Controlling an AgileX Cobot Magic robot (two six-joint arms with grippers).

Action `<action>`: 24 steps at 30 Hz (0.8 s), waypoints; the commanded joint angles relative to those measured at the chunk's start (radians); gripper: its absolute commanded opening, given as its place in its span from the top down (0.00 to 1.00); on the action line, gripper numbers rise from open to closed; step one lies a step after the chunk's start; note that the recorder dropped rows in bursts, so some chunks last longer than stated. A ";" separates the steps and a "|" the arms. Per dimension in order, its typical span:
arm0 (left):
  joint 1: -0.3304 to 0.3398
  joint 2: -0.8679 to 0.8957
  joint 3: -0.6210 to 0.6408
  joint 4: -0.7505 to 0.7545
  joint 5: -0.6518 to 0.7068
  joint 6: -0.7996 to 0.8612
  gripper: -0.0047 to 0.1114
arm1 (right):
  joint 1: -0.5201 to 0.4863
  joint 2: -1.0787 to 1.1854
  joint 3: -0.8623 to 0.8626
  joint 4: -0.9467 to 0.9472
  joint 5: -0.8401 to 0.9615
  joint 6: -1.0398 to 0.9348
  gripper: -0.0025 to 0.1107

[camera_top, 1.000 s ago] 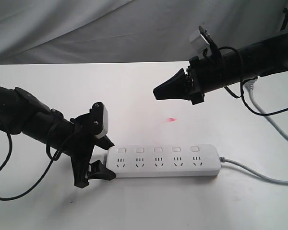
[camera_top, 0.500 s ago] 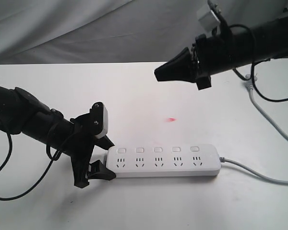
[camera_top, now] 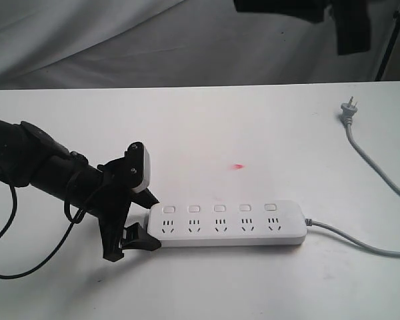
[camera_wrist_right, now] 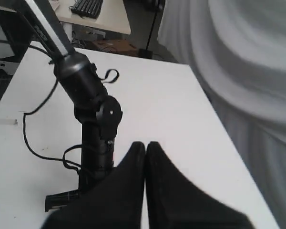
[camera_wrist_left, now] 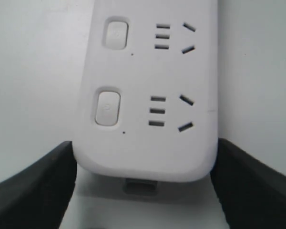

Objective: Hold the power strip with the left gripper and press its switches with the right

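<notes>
The long white power strip lies flat near the table's front, its row of small white switches above the sockets. My left gripper is shut on the strip's left end, one black finger against each long side. The left wrist view shows that rounded end between the fingers, with two switches beside socket holes. My right gripper is shut and empty, raised high; only dark parts of the right arm show at the exterior view's top edge, far above the strip.
The strip's grey cord runs off to the right. A grey plug lies at the table's back right. A small red spot marks the table's middle. Grey cloth hangs behind. The left arm shows in the right wrist view.
My right arm has risen from above the table's middle-right up to the top edge of the exterior view. The left gripper and the power strip have not moved.
</notes>
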 commanded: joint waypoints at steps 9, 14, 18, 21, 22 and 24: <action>-0.005 0.002 -0.004 -0.003 -0.012 0.001 0.96 | 0.002 -0.291 0.003 0.010 0.010 -0.001 0.98; -0.005 0.002 -0.004 -0.003 -0.012 0.001 0.96 | 0.002 -0.391 0.003 0.010 0.010 -0.001 0.98; -0.005 0.002 -0.004 -0.003 -0.012 0.001 0.96 | 0.002 -0.478 0.003 0.010 0.010 -0.001 0.98; -0.005 0.002 -0.004 -0.003 -0.012 0.001 0.96 | 0.002 -0.529 0.003 0.012 0.010 -0.001 0.98; -0.005 0.002 -0.004 -0.003 -0.012 0.001 0.96 | 0.002 -0.544 0.003 0.012 0.010 -0.001 0.98; -0.005 0.002 -0.004 -0.003 -0.012 0.001 0.96 | 0.002 -0.574 0.003 0.012 0.010 -0.001 0.98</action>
